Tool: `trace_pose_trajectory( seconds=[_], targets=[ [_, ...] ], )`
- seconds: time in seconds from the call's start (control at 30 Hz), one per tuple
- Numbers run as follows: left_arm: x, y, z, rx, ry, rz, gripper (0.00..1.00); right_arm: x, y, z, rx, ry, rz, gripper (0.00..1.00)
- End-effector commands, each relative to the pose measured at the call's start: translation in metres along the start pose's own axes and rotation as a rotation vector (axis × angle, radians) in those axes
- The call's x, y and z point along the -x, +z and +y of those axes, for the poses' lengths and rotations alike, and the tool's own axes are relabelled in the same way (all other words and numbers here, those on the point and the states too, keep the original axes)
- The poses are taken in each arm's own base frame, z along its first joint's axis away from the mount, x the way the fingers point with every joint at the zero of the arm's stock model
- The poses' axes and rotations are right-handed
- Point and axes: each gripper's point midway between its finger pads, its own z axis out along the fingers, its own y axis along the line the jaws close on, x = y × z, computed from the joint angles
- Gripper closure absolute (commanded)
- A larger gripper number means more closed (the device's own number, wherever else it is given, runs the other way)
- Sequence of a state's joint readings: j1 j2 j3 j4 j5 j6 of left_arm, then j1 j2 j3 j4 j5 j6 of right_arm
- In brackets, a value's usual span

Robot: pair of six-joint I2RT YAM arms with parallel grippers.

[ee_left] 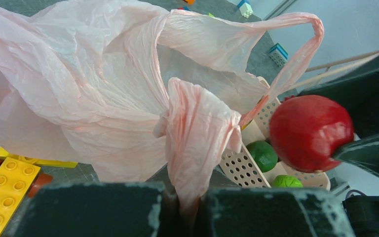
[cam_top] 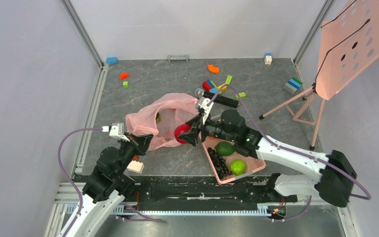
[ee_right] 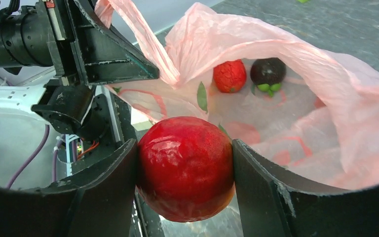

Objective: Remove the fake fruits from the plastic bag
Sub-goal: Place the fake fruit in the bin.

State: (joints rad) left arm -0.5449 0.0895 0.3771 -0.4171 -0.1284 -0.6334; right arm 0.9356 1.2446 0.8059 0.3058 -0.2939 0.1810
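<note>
- The glossy red round plastic fruit point(ee_right: 185, 168) is up off the table at the mouth of the thin crinkly translucent pink plastic bag point(cam_top: 150, 118). It looks to be just outside the opening, on the side nearest the basket.
- The right gripper point(cam_top: 186, 134) has it clamped. The two dark fingers stand fairly wide apart, one pressed to each flank of the fruit at about its widest part.
- Two more fake fruits lie deep inside the bag, close together on its floor: a red textured strawberry-like fruit point(ee_right: 229, 76) and a dark purple round fruit with green sepals point(ee_right: 268, 72).
- The left gripper point(ee_left: 187, 205) is fully closed on a bunched fold of the bag's rim, holding the mouth up and open.
- To the right sits the rigid pink slotted basket point(cam_top: 244, 177), which holds a smooth dark green fruit point(cam_top: 224, 148), a lime-green bumpy fruit point(cam_top: 237, 167) and a bunch of black grapes point(cam_top: 218, 160).
- A yellow studded toy brick point(ee_left: 5, 192) lies on the table just beside the left gripper.
- Slip risk: the red fruit is smooth and rounded, so a quick swing toward the basket could roll it out of the fingers.
- Snag risk: one bag handle loops close past the fruit. If a finger catches it, the film could be pulled along or tugged out of the left pinch.
- If that pinch gives way, the bag would probably slump over the two fruits inside and hide them.
</note>
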Motion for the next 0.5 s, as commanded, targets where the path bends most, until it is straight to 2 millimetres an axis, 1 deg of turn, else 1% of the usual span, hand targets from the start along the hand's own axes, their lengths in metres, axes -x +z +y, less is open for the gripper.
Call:
trace_pose_trajectory(
  seconds=[0.0, 0.13, 0.23, 0.3, 0.4, 0.47],
  targets=[
    [0.004, 0.003, -0.003, -0.003, -0.040, -0.017, 0.97, 0.002, -0.039, -0.013, -0.141, -0.016, 0.018, 0.52],
    [0.007, 0.002, -0.003, 0.000, -0.033, -0.023, 0.97, -0.007, -0.079, -0.038, -0.338, 0.004, 0.021, 0.51],
    [0.010, 0.001, -0.004, 0.000, -0.022, -0.032, 0.97, -0.020, -0.110, -0.058, -0.500, 0.036, 0.028, 0.53],
    [0.011, 0.001, -0.004, 0.001, -0.013, -0.032, 0.97, -0.033, -0.126, -0.071, -0.599, 0.056, 0.040, 0.53],
    [0.011, 0.001, -0.004, 0.003, -0.003, -0.025, 0.97, -0.061, -0.149, -0.093, -0.764, 0.093, 0.083, 0.53],
    [0.011, 0.000, -0.004, 0.006, -0.001, -0.021, 0.97, -0.079, -0.163, -0.108, -0.874, 0.106, 0.123, 0.51]
  ],
)
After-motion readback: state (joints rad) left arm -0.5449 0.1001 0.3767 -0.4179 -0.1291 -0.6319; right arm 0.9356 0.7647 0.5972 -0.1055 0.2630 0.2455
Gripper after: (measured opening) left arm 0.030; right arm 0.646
